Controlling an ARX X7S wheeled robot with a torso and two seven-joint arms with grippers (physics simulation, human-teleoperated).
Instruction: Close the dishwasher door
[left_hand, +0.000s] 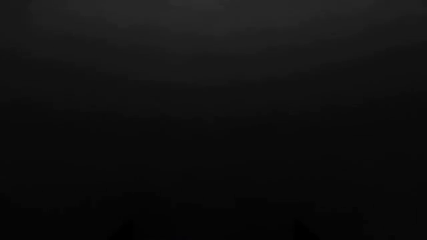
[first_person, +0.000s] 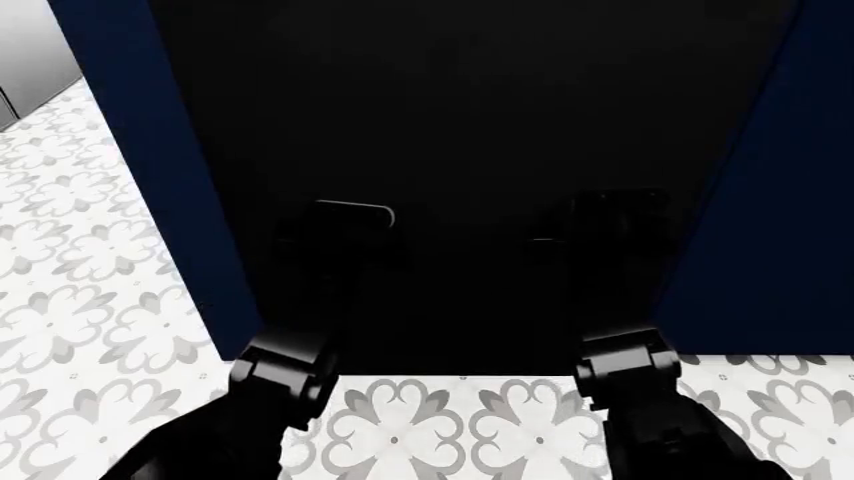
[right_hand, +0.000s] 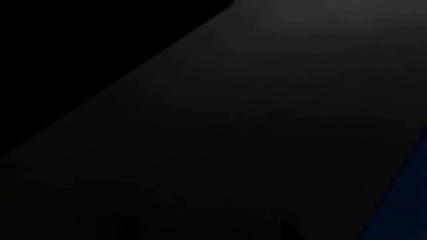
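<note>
The dishwasher door (first_person: 467, 130) fills the space ahead between navy cabinet sides (first_person: 174, 170), seemingly near upright, so closing looks nearly done. Both arms reach toward it; whether the left end effector (first_person: 350, 235) and right end effector (first_person: 607, 220) are apart is impossible to tell.

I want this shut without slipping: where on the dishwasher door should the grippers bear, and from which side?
The dishwasher door is a flat black panel showing no handle, so probably push, don't grip: press its broad face from the robot's side, where both arms already reach.
</note>
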